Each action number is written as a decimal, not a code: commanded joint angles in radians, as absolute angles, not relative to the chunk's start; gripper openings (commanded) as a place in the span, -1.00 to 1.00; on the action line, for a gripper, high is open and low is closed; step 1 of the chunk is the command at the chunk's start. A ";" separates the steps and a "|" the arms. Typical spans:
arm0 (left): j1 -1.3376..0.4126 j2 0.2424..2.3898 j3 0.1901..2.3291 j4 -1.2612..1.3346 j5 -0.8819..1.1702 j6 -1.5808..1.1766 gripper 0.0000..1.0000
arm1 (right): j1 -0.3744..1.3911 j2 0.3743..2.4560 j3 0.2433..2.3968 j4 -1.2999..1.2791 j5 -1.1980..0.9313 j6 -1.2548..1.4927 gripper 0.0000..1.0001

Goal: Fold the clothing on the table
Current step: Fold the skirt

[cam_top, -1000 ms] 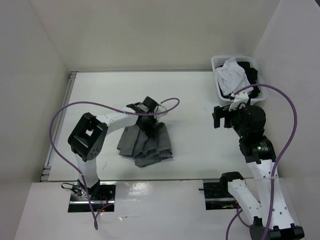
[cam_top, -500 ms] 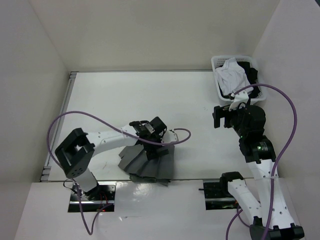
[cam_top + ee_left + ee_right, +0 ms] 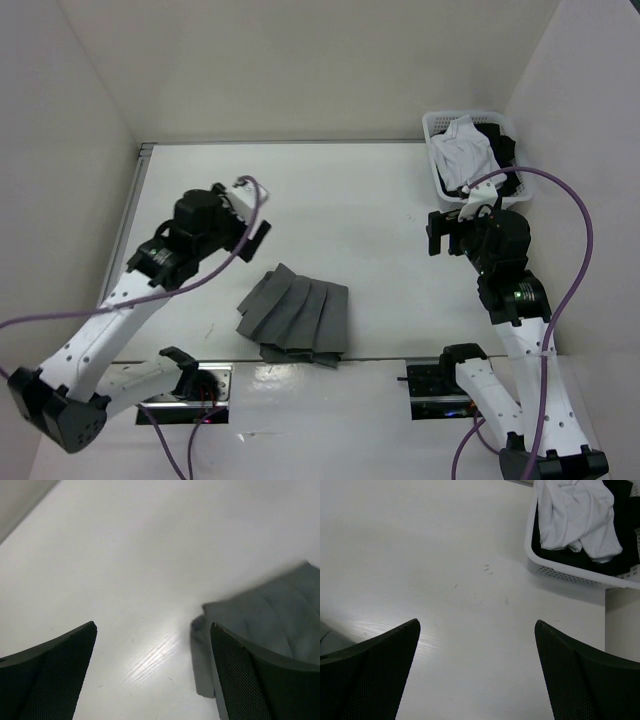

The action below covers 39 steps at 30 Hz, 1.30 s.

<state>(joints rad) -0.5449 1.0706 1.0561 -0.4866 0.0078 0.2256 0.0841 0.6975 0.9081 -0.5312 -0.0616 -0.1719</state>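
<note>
Update from the remote seat, working left to right across the overhead view. Left claw is what changed: a second ago it was down on the clothing in the middle of the bench, then it dragged the fabric toward the near edge. Now it's lifted off and backed away to the upper left of the pile, jaws spread wide with nothing in them.

The skirt is left as a compact, pleated grey stack at lower centre, well clear of both arms. To me that reads as a fold just finished and let go, so the job looks close to done, maybe one tidy-up pass left.

Right claw hasn't budged at centre right. It's also wide open and empty, parked just below the basket with the white garment and the black garment in it.

What I can't make out:
- How many layers the stack has.
- Whether its bottom edge hangs over the bench lip.
- Most of the skirt on the left wrist cam, which only catches one corner, partly behind a finger.
- Any of the skirt on the right wrist cam, where the basket is also cut off at the frame edge.
</note>
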 commanded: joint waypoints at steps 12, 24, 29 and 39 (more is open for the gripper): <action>0.059 0.796 0.986 -0.469 -0.002 -0.097 1.00 | 0.078 0.677 0.893 -0.433 0.129 -0.095 0.98; 0.438 0.894 1.041 -0.569 0.262 -0.031 1.00 | 0.057 0.798 0.937 -0.494 0.186 -0.057 0.98; 0.572 1.141 1.170 -0.595 0.432 -0.052 1.00 | 0.057 0.775 0.928 -0.482 0.204 -0.057 0.98; 0.716 1.362 1.143 -0.658 0.649 0.015 1.00 | 0.057 0.765 0.928 -0.463 0.256 -0.057 0.98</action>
<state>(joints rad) 0.7078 1.4528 1.1370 -0.6567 0.5457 -0.0235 0.0624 0.7742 0.9070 -0.5152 0.2264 -0.0704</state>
